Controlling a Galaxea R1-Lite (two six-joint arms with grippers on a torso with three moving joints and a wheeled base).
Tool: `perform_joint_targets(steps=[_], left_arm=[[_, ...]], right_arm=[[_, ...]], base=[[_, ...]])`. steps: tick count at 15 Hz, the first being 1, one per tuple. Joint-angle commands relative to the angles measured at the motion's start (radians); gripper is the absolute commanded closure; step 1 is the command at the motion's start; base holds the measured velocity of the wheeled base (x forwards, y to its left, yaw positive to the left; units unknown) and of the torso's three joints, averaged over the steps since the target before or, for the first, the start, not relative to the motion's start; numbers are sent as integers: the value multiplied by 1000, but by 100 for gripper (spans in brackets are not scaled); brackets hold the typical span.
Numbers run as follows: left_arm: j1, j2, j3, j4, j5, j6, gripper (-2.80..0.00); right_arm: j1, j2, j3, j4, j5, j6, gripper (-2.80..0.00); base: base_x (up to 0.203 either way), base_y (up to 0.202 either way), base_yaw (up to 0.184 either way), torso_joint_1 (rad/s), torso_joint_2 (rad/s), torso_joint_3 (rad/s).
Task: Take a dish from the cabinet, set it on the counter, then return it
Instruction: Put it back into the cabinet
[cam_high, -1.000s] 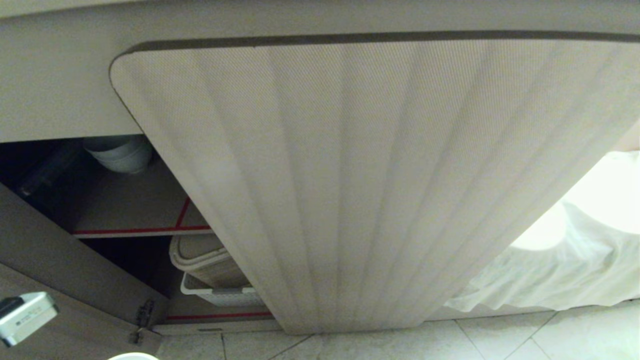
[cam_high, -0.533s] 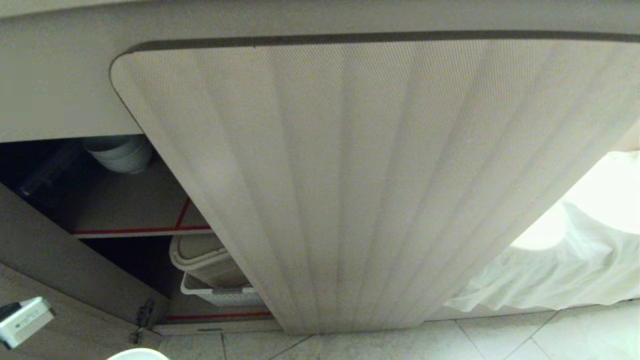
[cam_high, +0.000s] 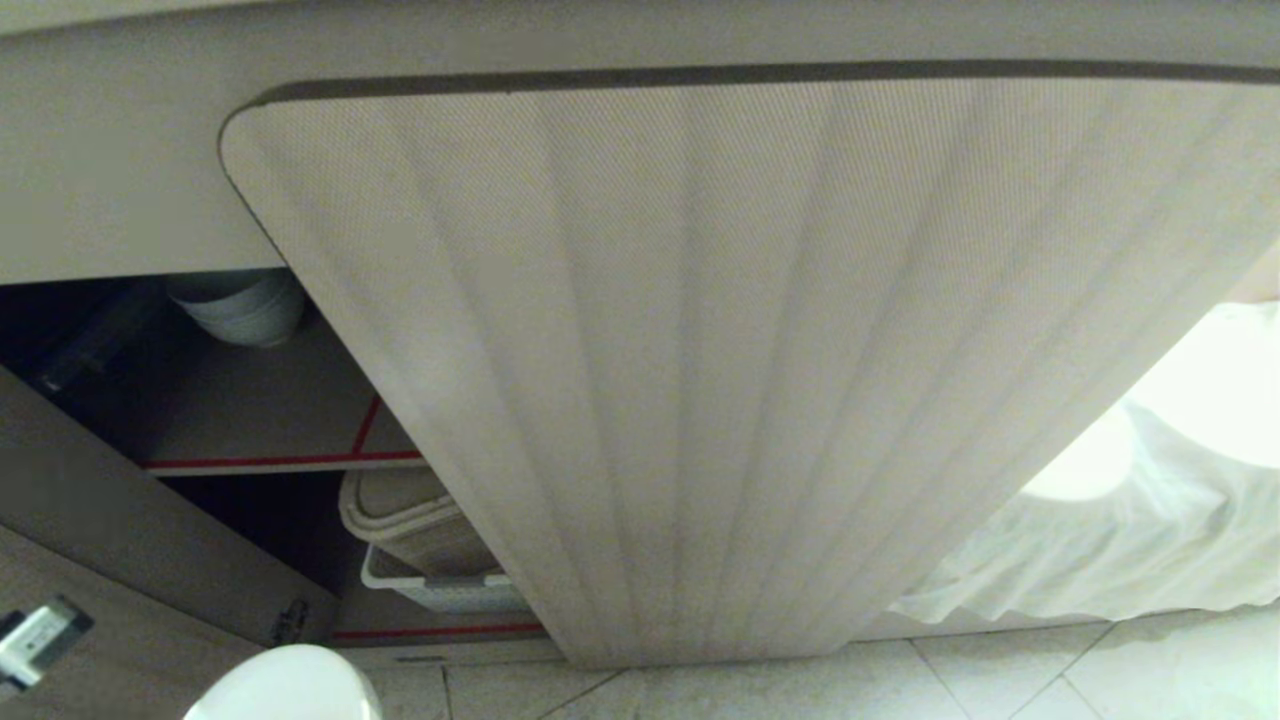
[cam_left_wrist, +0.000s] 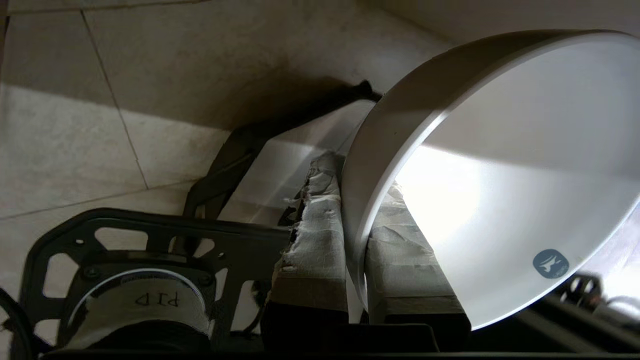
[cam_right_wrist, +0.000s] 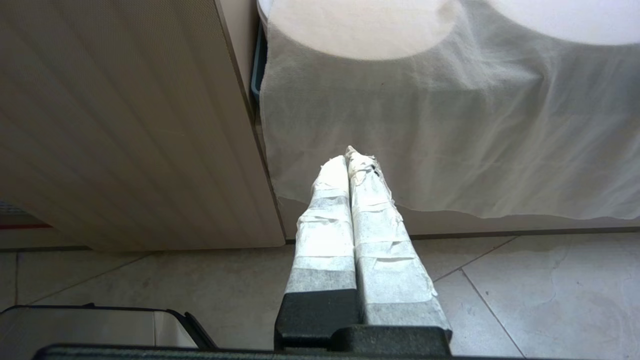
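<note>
Head view: stacked bowls (cam_high: 238, 308) inside cabinet (cam_high: 250, 400)

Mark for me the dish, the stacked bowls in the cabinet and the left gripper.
dish (cam_left_wrist: 500, 165): left wrist view, on its inner surface.
stacked bowls (cam_high: 245, 310): head view, on the side of the stack.
left gripper (cam_left_wrist: 356, 272): left wrist view, between the fingertips, at the rim.

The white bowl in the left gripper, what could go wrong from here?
The left gripper pinches only the rim of the dish, which hangs tilted over the tiled floor; it might slip and break. Near the open cabinet door, it could also knock the edge.
</note>
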Motion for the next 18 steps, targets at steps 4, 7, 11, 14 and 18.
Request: perform_joint_targets(steps=[4,7,11,14,18], left_arm=[[0,0,49,-79,96,-151,0],[0,8,50,-126,102,-257,0],[0,41,55,-225,103,-359,0],[0,134,55,-308,129,-425,0],[0,223,49,-381,145,-503,0]], right_arm=[[0,0,0,0,0,-1,0],[0,0,0,0,0,0,0],[1,0,0,0,0,0,0],[0,0,0,0,0,0,0],[0,0,0,0,0,0,0]], base=[[0,0,0,0,0,0],[0,0,0,0,0,0],[0,0,0,0,0,0],[0,0,0,0,0,0],[0,0,0,0,0,0]])
